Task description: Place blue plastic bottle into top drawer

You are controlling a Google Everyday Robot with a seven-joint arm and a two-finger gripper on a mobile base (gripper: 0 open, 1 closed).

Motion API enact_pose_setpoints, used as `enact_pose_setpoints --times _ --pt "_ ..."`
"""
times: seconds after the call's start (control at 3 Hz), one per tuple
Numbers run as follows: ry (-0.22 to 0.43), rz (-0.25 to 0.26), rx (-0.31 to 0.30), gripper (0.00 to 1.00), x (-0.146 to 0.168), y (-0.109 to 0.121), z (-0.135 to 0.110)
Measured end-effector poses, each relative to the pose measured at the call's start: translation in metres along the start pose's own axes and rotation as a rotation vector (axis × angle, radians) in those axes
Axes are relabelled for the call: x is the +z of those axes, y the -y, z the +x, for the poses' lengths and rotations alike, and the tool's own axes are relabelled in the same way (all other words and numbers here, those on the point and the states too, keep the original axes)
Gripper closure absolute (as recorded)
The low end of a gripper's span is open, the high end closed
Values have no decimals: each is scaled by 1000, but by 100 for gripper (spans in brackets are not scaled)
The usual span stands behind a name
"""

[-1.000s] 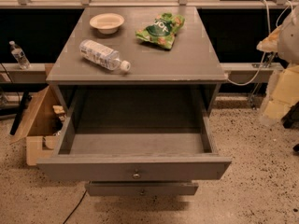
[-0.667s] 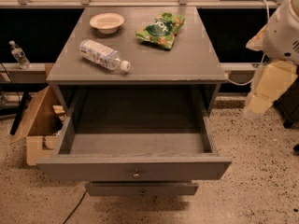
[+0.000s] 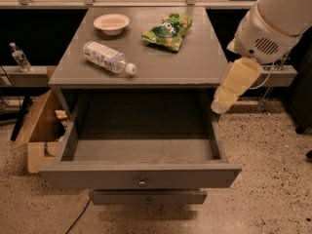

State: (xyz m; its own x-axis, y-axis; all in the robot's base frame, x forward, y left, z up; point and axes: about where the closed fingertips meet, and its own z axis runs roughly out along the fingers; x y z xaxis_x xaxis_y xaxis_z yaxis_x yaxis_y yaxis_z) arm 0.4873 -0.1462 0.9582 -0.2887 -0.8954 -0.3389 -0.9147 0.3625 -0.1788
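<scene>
Jaws, wide open, have swung in beside the top drawer [image 3: 141, 175]; blue plastic bottle [image 3: 105, 57] unmoved.

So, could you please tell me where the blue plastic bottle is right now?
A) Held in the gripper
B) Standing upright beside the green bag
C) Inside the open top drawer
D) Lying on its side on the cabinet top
D: the blue plastic bottle lies on its side on the cabinet top near the bowl. The open top drawer holds nothing, and the gripper hangs by the cabinet's right edge, apart from the bottle.
</scene>
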Motion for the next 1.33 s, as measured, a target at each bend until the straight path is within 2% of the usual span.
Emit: enact_pose_setpoints --times 0.67,1.0,1.33 --pt "13 19 6 0 5 6 -12" --pt "37 45 9 0 16 17 -38" --pt "74 57 32 0 39 34 -84"
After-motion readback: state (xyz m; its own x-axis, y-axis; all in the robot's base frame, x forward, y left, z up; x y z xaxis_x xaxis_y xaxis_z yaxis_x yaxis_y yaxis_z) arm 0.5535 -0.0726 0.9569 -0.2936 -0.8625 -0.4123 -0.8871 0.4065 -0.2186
